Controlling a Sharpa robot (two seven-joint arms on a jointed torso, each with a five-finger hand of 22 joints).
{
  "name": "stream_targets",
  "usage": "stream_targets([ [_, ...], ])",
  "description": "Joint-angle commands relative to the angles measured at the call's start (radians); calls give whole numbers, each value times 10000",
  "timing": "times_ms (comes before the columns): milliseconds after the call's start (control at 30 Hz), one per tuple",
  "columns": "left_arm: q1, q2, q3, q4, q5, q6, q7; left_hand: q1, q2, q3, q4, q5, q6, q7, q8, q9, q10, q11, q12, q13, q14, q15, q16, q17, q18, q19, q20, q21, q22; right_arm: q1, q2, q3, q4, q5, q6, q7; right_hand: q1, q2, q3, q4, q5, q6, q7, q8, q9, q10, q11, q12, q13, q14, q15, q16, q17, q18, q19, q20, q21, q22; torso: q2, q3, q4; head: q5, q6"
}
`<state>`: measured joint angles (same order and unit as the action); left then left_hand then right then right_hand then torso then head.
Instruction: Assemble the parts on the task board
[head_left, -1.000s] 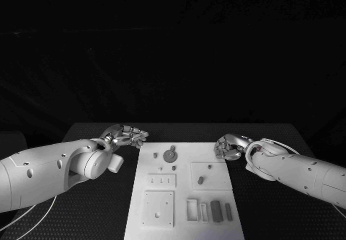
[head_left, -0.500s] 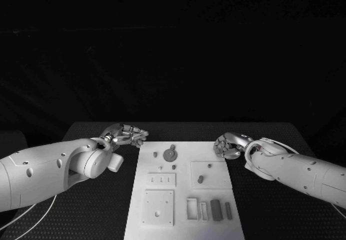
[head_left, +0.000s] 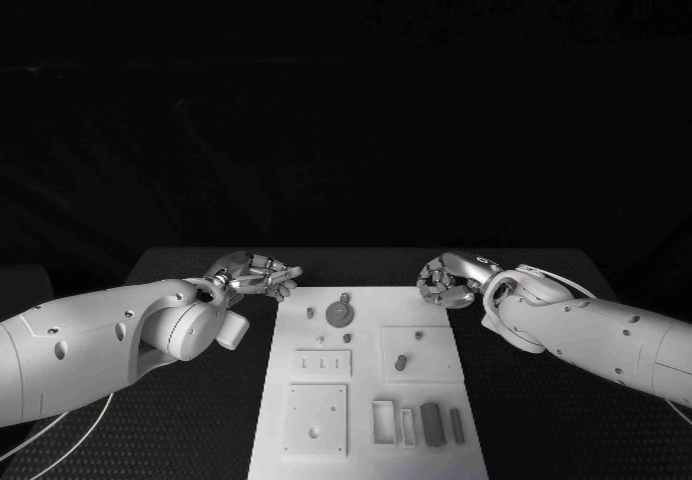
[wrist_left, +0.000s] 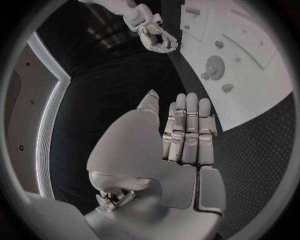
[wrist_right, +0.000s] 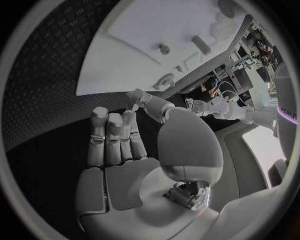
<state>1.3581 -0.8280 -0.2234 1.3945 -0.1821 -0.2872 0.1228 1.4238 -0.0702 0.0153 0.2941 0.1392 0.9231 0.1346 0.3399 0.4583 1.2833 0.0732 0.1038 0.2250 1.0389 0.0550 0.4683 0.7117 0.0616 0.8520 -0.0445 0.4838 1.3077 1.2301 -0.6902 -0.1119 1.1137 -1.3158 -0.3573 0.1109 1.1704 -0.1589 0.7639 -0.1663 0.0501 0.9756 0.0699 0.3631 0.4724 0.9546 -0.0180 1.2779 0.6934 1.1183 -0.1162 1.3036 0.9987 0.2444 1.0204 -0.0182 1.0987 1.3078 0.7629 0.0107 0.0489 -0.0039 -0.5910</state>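
arms: white, smooth rounded shells with small dark screw holes
left hand (head_left: 255, 273): silver metal, segmented fingers, broad smooth palm plate
right hand (head_left: 450, 281): silver metal, same build
cables: thin pale loop beside the right wrist, another under the left arm

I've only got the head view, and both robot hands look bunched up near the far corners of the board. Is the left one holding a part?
Observer: No. The left wrist view shows the left robot hand with fingers partly bent and nothing in the palm.
Operator: And the right one?
Observer: Same in the right wrist view: the right robot hand has its fingers partly bent and its palm bare.
Operator: Is it over the board?
Observer: Its fingers lie at the far right corner of the task board.
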Motion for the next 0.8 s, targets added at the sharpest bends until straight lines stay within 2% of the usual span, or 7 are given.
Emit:
stream_targets([
  [33,19,111,78,75,-710,598,-638,-276,35,-58,-13,-223,181,-38,47,2,140,-32,64,39,100,-14,-69,37,128,-56,-15,67,123,86,-28,8,442,-462,-77,-521,-60,37,37,-72,-17,618,207,265,568,81,9,-19,-15,41,-27,27,-20,174,87,5,44,23,-8,-2,-8,1,83],
  [267,96,266,98,477,-1019,602,-1520,-839,-39,-25,-3,-813,138,19,-174,-122,123,-10,-26,54,58,3,-149,82,136,-94,-6,94,127,315,-40,70,1481,-743,21,-1389,-96,15,65,-153,-16,650,189,280,613,146,-11,-46,-32,95,-51,24,-29,174,144,-30,57,7,-52,-4,0,34,184],
  [367,102,389,100,573,-1026,571,-1820,-1027,-51,6,-5,-855,80,57,-255,-172,132,-11,-42,64,66,3,-162,100,147,-93,-5,113,132,378,-1,93,1812,-763,-36,-1610,-111,7,73,-161,-16,656,186,281,621,161,-14,-53,-37,107,-55,21,-33,174,158,-37,57,0,-113,-11,-26,84,220],
  [600,100,962,64,400,-1109,439,-2187,-2014,158,146,6,-872,54,84,-378,-262,216,-56,-43,110,127,-23,-168,167,184,-86,-28,156,134,469,77,209,2600,-1005,-127,-1945,-128,-35,137,-189,-16,677,173,281,647,210,-29,-73,-49,148,-72,11,-43,174,208,-65,53,-25,-241,-46,-71,176,252],
  [667,98,1054,49,401,-1109,269,-2188,-2078,107,205,2,-873,-27,105,-441,-297,223,-63,-44,120,136,-38,-165,184,198,-83,-41,168,136,484,130,233,2782,-1049,-110,-1994,-137,-41,164,-193,-16,685,169,281,655,229,-34,-79,-53,163,-78,8,-47,174,227,-74,52,-34,-285,-60,-84,193,261],
  [733,96,1148,47,388,-1012,175,-2139,-1973,18,306,-12,-873,-368,-65,-639,-394,207,-83,-60,130,165,-56,-147,215,207,-76,-54,189,140,491,188,240,2936,-1113,-96,-2065,-146,-48,182,-197,-16,694,165,281,662,242,-38,-85,-56,175,-83,7,-49,174,240,-81,51,-40,-317,-69,-99,204,249],
  [800,95,1238,47,389,-841,200,-2088,-1885,8,354,-19,-873,-398,-81,-658,-406,223,-100,-53,142,199,-70,-123,238,208,-69,-62,204,143,491,281,241,3021,-1193,-61,-2127,-150,-50,198,-202,-16,700,161,281,667,253,-41,-89,-58,185,-86,5,-51,174,252,-87,51,-45,-350,-80,-93,219,263],
])
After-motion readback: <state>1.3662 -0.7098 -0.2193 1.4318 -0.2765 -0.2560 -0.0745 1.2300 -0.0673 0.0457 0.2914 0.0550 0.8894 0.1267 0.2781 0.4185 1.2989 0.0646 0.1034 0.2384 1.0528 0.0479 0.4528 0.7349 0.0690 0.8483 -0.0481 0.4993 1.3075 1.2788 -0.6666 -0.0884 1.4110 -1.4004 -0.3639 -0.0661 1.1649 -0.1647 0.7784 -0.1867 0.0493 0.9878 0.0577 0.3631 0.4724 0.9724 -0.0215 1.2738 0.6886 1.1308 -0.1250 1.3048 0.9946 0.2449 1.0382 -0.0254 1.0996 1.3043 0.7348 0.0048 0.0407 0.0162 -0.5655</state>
